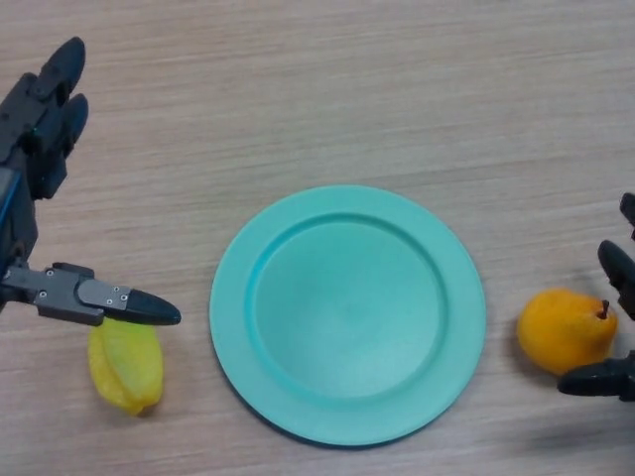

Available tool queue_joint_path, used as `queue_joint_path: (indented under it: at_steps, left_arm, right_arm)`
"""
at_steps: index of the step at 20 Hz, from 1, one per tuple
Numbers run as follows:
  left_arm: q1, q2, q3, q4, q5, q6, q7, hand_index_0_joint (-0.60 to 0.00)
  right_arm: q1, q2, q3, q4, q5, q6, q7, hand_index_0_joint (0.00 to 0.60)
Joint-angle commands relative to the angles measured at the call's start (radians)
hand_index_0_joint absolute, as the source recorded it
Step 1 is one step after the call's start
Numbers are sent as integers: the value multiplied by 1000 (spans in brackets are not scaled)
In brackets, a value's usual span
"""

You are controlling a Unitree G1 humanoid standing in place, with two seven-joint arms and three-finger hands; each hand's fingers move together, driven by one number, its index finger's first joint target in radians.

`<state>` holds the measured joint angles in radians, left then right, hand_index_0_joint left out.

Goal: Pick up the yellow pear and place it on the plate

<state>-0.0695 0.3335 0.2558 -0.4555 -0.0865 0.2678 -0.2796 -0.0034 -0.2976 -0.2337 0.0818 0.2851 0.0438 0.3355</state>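
A yellow-orange pear [566, 330] with a dark stem lies on the wooden table at the right, just right of the teal plate [298, 397]. The plate is empty. My right hand [617, 273] is at the right edge, open, with its fingers above the pear and its thumb below it, not touching the fruit. My left hand [40, 129] is open at the far left, fingers pointing away, its thumb stretched out over a yellow star fruit [125, 365].
The yellow star fruit lies on the table left of the plate, partly under my left thumb. The wooden table [327, 89] stretches bare behind the plate.
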Motion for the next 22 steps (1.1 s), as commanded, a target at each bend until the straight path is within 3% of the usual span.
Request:
queue_joint_path:
  at_steps: [1,2,3,6,7,8,13,16,22]
  left_arm:
    - [-17,42,109,-64,-10,-123,53,0]
    - [-16,44,116,-70,-24,-117,54,0]
    - [-16,44,121,-73,-33,-114,56,0]
    - [-6,43,125,-67,-22,-136,54,0]
    - [3,43,131,-56,-8,-161,48,0]
    - [8,43,136,-50,2,-177,45,0]
    - [19,37,140,-58,5,-173,33,0]
    - [19,39,147,-57,4,-173,32,0]
    - [10,35,125,-85,-1,-139,35,0]
  right_arm:
    - [-17,-16,-13,-18,41,-124,-35,0]
    - [-16,-11,-3,-12,36,-121,-43,0]
    - [-16,-8,5,-7,30,-118,-50,49]
    - [-15,-1,25,12,-8,-150,-63,399]
    - [-16,9,51,35,-55,-189,-84,549]
    - [-15,15,67,42,-79,-201,-98,600]
    - [-33,18,89,93,-167,-268,-160,600]
    - [-40,11,86,19,-197,-251,-188,600]
    - [-66,45,118,-338,-55,101,-226,600]
